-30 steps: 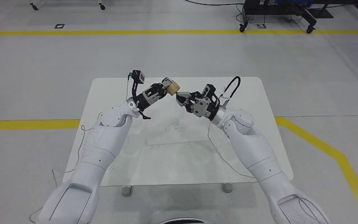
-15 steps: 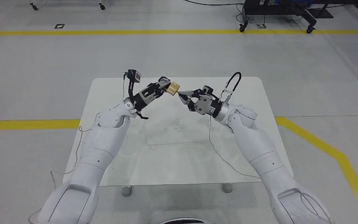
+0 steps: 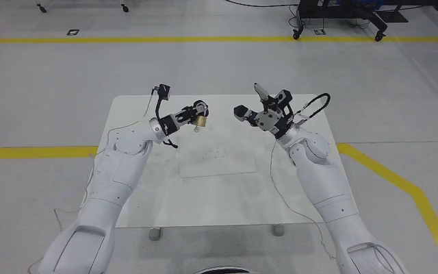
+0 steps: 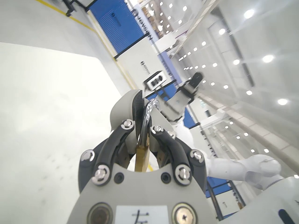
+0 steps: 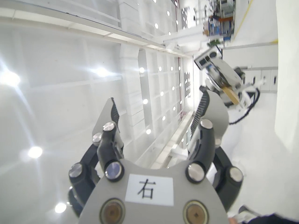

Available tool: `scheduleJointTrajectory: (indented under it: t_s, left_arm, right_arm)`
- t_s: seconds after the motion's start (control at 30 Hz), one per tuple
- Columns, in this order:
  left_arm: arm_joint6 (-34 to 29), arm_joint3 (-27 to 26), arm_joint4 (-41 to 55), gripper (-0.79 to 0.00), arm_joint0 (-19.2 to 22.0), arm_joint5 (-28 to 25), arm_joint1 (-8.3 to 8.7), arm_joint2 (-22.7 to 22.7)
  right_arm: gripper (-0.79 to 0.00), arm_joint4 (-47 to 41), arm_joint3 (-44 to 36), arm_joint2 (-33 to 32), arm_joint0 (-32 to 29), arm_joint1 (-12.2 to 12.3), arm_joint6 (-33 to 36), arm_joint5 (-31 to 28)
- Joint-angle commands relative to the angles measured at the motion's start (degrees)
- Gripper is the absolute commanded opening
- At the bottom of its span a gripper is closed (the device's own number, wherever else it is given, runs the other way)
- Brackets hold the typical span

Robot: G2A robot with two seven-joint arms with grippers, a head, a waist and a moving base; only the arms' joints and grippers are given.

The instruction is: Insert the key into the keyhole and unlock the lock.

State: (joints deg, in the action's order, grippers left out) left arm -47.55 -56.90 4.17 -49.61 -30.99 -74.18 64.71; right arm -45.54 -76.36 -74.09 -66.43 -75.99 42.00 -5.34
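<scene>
Over the far half of the white counter, both arms have swung apart. A second ago their tools met nose to nose above mid-counter, and half a second ago they were still close. Now they sit well apart with bare counter between them. Right arm has lifted and turned outward; its tool tips upward, fingers spread wide, nothing between them. Left tool has drawn back toward its own side and stays clamped on the lock, whose brass body hangs just under the fingers and appears clear of the counter. Key: sticks out of the underside of the lock, seated in the keyhole. The right tool was pinched shut against the lock a second ago and is now empty. Judgement: the right tool has let go, so the key is seated in the keyhole, not dropped. Whether the lock has sprung open also cannot be told. With the key seated, the turn may still be owed, and the right tool would need to return.
</scene>
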Motion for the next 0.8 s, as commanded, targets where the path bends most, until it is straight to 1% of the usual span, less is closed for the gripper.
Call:
scheduleJointTrajectory:
  t_s: [0.0, 0.03, 0.1, 0.17, 0.27, 0.3, 0.37, 0.47, 0.5, 0.53, 0.57, 0.67, 0.77]
  left_arm:
    - [1.3, -1.9, -8.2, -0.785, -0.1, 3.3, 0.26, -1.1]
    - [2.6, -3.4, -12.8, -0.785, -0.5, 6.1, 0.33, -2.1]
    - [3.3, -5.3, -19.4, -0.785, -0.5, 11.6, 0.35, -3.9]
    - [2.5, -6.3, -25.0, -0.785, -0.4, 17.6, 0.17, -6.4]
    - [-1.1, -5.2, -32.4, -0.785, 1.5, 28.0, -0.50, -10.7]
    - [-0.9, -4.7, -34.5, -0.785, 2.2, 30.8, -0.85, -12.1]
    - [-1.6, -3.2, -35.9, -0.785, 3.2, 33.4, -1.64, -14.5]
    - [-1.8, -1.3, -35.7, -0.785, 4.6, 33.9, -2.60, -16.4]
    - [-1.4, -0.7, -35.5, -0.465, 4.9, 33.9, -2.82, -16.7]
    - [-0.9, -0.3, -35.2, -0.185, 5.2, 33.8, -3.00, -16.8]
    - [-0.6, 0.1, -34.5, 0.000, 5.4, 33.4, -3.13, -16.7]
    - [-0.8, 0.9, -32.5, 0.000, 5.7, 31.5, -3.22, -15.9]
    - [-3.2, 1.1, -30.2, 0.000, 5.9, 30.3, -3.04, -14.8]
  right_arm:
    - [0.000, 1.1, -1.4, -0.4, -1.3, 0.0, -2.5, -3.5]
    - [0.000, 1.7, -2.1, -0.5, -1.9, 0.0, -3.9, -4.8]
    - [0.000, 1.9, -2.3, -0.5, -2.0, 0.0, -4.3, -5.2]
    - [0.000, 1.9, -2.3, -0.5, -2.0, 0.0, -4.3, -5.2]
    - [0.000, 1.9, -2.3, -0.5, -2.0, 0.0, -4.3, -5.2]
    - [0.000, 1.9, -2.3, -0.5, -2.0, 0.0, -4.3, -5.2]
    - [0.000, 1.9, -2.3, -0.5, -2.0, 0.0, -4.3, -5.2]
    - [0.000, 1.9, -2.3, -0.5, -2.0, 0.0, -4.3, -5.2]
    - [0.000, 1.9, -2.3, -0.5, -2.0, 0.0, -4.3, -5.2]
    - [0.000, 1.9, -2.3, -0.5, -2.0, 0.0, -4.3, -5.2]
    - [0.000, 1.9, -2.3, -0.5, -2.0, 0.0, -4.3, -5.2]
    - [0.000, 1.9, -2.3, -0.5, -2.0, 0.0, -4.3, -5.2]
    - [0.000, 1.9, -2.3, -0.5, -2.0, 0.0, -4.3, -5.2]
